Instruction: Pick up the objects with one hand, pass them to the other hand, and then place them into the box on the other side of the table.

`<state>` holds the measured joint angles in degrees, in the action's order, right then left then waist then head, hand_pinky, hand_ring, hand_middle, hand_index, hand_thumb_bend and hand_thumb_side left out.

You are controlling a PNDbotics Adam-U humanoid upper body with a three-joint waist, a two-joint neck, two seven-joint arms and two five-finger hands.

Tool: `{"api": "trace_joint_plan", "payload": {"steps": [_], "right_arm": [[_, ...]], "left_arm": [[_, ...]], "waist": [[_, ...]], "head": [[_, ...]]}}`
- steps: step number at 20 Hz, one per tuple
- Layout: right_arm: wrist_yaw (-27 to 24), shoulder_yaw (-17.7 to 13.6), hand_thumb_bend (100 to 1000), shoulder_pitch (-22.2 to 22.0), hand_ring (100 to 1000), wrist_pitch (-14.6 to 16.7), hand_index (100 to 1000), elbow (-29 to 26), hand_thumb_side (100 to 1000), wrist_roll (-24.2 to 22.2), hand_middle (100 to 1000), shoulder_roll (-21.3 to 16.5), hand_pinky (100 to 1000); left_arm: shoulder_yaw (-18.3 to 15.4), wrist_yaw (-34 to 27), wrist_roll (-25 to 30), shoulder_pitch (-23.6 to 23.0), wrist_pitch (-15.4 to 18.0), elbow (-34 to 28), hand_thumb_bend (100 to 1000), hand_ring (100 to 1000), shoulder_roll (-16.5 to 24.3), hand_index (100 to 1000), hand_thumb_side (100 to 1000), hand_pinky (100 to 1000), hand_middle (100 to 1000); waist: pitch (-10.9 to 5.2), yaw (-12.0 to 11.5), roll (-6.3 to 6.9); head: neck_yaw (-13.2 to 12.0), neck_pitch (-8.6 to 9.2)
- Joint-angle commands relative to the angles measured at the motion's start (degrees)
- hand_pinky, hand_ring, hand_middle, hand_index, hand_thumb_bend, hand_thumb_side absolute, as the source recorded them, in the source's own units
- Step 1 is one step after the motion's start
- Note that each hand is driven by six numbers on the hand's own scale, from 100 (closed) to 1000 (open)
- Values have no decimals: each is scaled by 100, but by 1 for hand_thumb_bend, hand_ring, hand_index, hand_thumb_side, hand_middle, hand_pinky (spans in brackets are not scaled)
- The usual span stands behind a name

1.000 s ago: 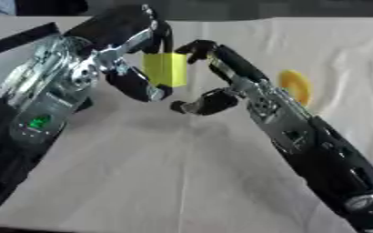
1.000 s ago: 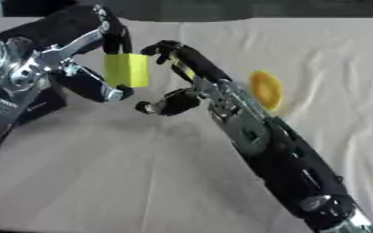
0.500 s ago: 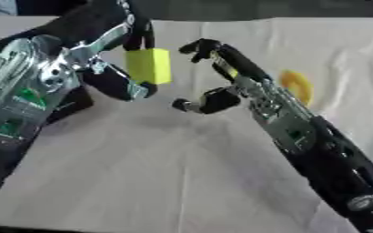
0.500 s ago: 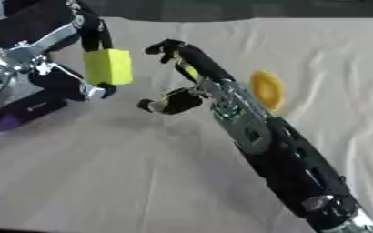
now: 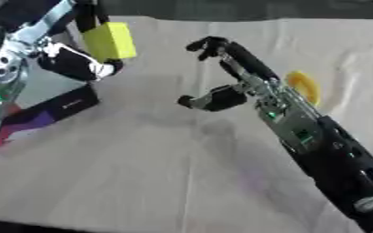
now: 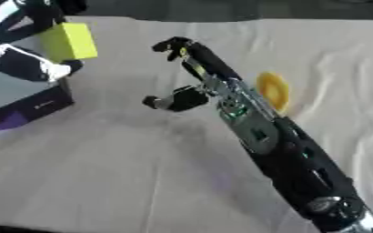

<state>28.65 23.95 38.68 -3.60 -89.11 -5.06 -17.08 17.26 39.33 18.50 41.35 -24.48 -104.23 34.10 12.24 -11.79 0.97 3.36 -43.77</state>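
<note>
**Nearly there: yellow block over the box side**

Left eye view: the left hand sits at about ten o'clock, its fingers curled round a yellow block, which hangs in the air above the back left part of the table. Just below it lies the box, dark-walled with purple on its side. The right hand is at the centre, toward one o'clock, thumb and fingers spread and holding nothing. By my reading the handover is done, and what is left is lowering the block into the box and letting go.

Right eye view: the block is a plain, bright yellow cuboid with flat faces, tilted slightly. A yellow curved object lies on the cloth at three o'clock beside the right forearm, probably another item to move.
</note>
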Motion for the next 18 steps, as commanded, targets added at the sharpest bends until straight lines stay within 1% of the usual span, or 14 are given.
{"api": "trace_joint_plan", "payload": {"steps": [1,5,10,14,17,18], "right_arm": [[-54,-79,600,116,761,-27,844,-184,296,36,805,-144,848],[-96,-113,599,140,759,-61,842,-250,295,90,803,-179,847],[-162,-166,598,166,758,-99,842,-366,294,144,803,-200,846],[-252,-225,594,195,757,-148,841,-495,293,208,802,-222,845],[-308,-261,592,197,757,-187,841,-593,288,245,802,-226,845],[-329,-275,592,192,756,-197,841,-636,287,258,803,-230,844]], "left_arm": [[-338,-18,-286,-80,-128,148,366,478,403,385,100,702,355],[-602,-59,-610,-325,-242,394,372,481,701,389,100,703,359],[-771,-170,-918,-479,-289,793,368,494,934,405,100,707,375],[-796,-329,-1081,-482,-221,1321,373,505,950,422,100,713,394],[-842,-462,-1274,-434,-132,1797,422,526,867,461,100,725,425],[-853,-523,-1359,-416,-79,1982,456,534,839,473,100,730,436]], "waist": [[-101,-11,-7],[-95,-10,-34],[-97,12,-93],[-94,33,-159],[-94,66,-207],[-93,80,-225]], "head": [[-112,-35],[-270,-35],[-423,-35],[-504,-20],[-544,16],[-550,31]]}}
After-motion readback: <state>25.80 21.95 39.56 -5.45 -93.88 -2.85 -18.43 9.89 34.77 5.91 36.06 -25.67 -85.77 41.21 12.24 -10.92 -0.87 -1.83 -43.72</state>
